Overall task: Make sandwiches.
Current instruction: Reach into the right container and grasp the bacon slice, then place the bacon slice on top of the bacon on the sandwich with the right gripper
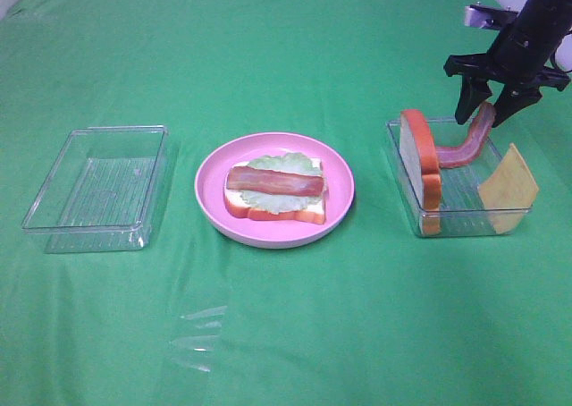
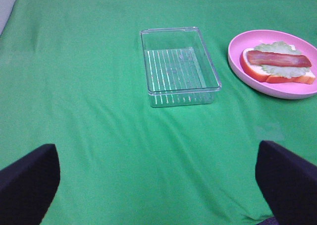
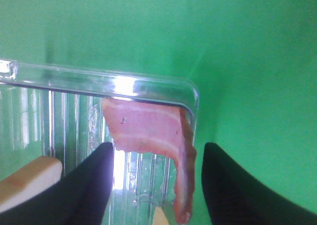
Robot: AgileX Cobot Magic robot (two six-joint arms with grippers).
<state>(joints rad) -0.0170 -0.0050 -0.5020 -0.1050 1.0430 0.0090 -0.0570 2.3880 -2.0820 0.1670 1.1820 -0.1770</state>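
On the pink plate (image 1: pixel 210 200) (image 2: pixel 234 56) lies a partly built sandwich (image 1: pixel 275 191) (image 2: pixel 277 64): a bread slice, lettuce and one bacon strip on top. The clear right tray (image 1: pixel 469 220) (image 3: pixel 99 81) holds an upright bread slice (image 1: pixel 420 156), a leaning yellow cheese square (image 1: pixel 508 187) and a curved bacon strip (image 1: pixel 460 151) (image 3: pixel 143 126). My right gripper (image 1: pixel 485 118) (image 3: pixel 158 185) hangs over the tray's far edge. Its jaws are partly closed around the bacon's raised end, with gaps still showing. My left gripper (image 2: pixel 158 185) stands wide open over bare cloth, holding nothing.
An empty clear tray (image 1: pixel 89 236) (image 2: pixel 181 61) sits left of the plate. Green cloth covers the whole table. A few shiny marks on the cloth (image 1: pixel 198 339) show near the front.
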